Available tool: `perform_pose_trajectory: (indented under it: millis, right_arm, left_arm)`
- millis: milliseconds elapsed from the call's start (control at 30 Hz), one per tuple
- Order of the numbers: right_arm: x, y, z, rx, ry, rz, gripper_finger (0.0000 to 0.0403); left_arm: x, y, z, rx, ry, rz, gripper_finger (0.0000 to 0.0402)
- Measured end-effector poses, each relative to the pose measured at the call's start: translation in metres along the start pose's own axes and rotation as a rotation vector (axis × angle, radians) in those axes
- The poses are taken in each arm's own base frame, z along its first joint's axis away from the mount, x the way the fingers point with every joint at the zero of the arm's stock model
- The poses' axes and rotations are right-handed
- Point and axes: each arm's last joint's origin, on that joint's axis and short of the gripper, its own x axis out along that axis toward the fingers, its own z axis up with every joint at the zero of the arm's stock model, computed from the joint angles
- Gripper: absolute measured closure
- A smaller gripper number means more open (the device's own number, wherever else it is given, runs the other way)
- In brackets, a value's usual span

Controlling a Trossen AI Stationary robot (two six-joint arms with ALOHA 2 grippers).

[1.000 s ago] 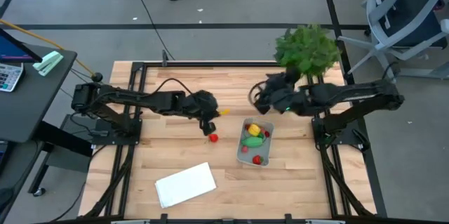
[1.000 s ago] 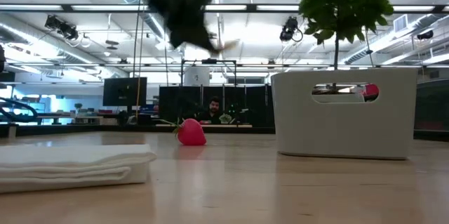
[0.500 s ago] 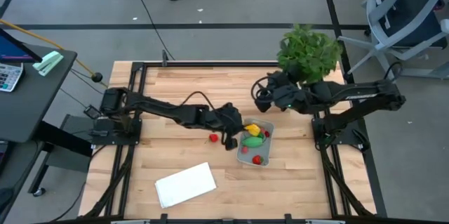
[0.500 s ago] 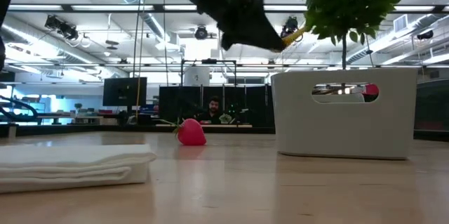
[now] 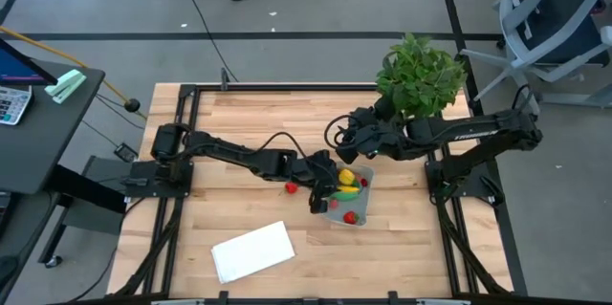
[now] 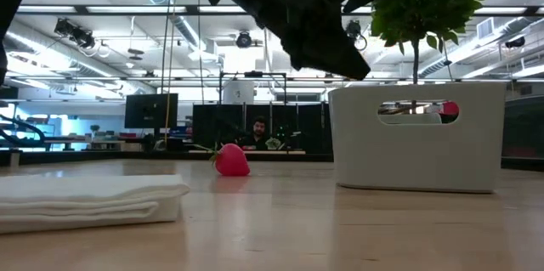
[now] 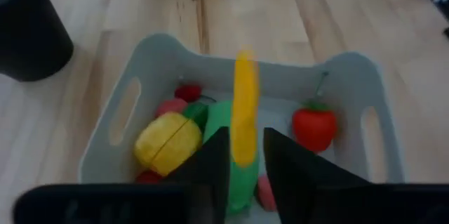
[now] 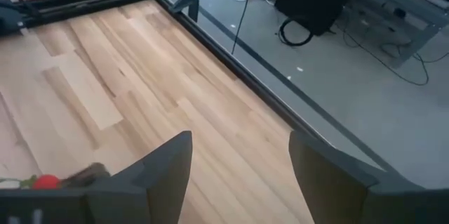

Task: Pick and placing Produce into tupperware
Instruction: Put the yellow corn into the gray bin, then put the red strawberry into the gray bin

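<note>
My left gripper (image 7: 244, 155) hangs over the pale grey tupperware (image 7: 133, 104), letting go of a long yellow piece of produce (image 7: 244, 112). In the high view this gripper (image 5: 320, 193) is at the tupperware's (image 5: 331, 217) left side. Inside lie a yellow piece (image 7: 168, 140), a green oval (image 7: 223, 129), a red strawberry (image 7: 313, 127) and small red pieces. Another red strawberry (image 5: 291, 187) lies on the table left of the tupperware. My right gripper (image 8: 238, 175) is open and holds nothing. It hovers beyond the tupperware's far side (image 5: 346, 138). My left gripper is opening its two fingers around one end of the long yellow piece. The fingers lie along it, coming from the table's left and slanting down. The piece sticks out past the fingertips, lifted clear above the tupperware's contents.
A leafy potted plant (image 5: 419, 76) stands at the far right of the table, behind my right arm. A flat white sheet (image 5: 252, 250) lies near the table's near edge. In the low view the tupperware's wall (image 6: 416, 148) rises right of the strawberry (image 6: 231, 159).
My left gripper has carried the yellow piece from the table's middle toward the right and near side, ending over the tupperware. My right gripper has drifted a little toward the left. The strawberry on the table has stayed put.
</note>
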Motion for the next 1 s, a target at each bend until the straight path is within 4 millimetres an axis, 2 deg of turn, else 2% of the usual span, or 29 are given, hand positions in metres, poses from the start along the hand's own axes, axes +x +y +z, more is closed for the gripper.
perform_pose_trajectory:
  millis: [200,300,433,600,700,833,933,1000]
  right_arm:
    - [0.002,0.002,0.0,0.005,0.003,0.018,0.0155]
    - [0.002,0.003,0.0,0.004,0.018,0.048,0.0155]
    - [0.001,0.005,-0.001,0.002,0.036,0.09,0.0155]
    - [0.001,0.007,-0.002,0.033,0.073,0.161,0.0155]
    - [0.003,0.01,-0.005,0.035,0.098,0.212,0.0155]
    - [0.01,0.016,-0.016,0.01,0.136,0.314,0.0155]
    - [0.016,0.024,-0.028,0.018,0.152,0.408,0.0155]
    - [0.021,0.029,-0.038,0.022,0.15,0.457,0.0155]
  left_arm:
    - [0.005,0.004,-0.007,0.003,0.043,0.009,0.024]
    - [-0.003,0.008,-0.008,0.004,0.108,0.015,0.0222]
    - [-0.029,0.018,0.001,0.017,0.279,0.029,0.022]
    - [-0.065,0.028,0.005,-0.039,0.602,0.053,0.0236]
    - [-0.084,0.032,0.014,-0.05,0.682,0.079,0.0244]
    - [-0.106,0.038,0.025,0.027,0.742,0.285,0.0248]
    - [-0.139,0.045,0.034,0.04,0.793,0.543,0.0245]
    - [-0.164,0.049,0.043,0.028,0.765,0.71,0.0242]
